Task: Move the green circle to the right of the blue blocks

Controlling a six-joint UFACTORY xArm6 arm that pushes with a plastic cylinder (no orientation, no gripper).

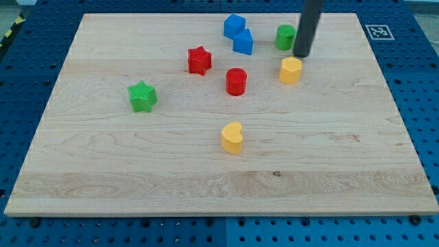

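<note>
No jaws here: my tip (301,54), a plain rod end, rests just right of the green circle (285,37), itself right of two blue blocks (239,34).

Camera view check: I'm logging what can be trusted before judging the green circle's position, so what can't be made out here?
- Green circle: its right edge is in view just left of the rod, so touching or apart cannot be told.
- My tip: whether it touches the yellow block below it cannot be told.
- Rod's upper part and the arm: cut off by the view's top.
- Two blue blocks: they overlap, so exact shapes are unclear.
</note>
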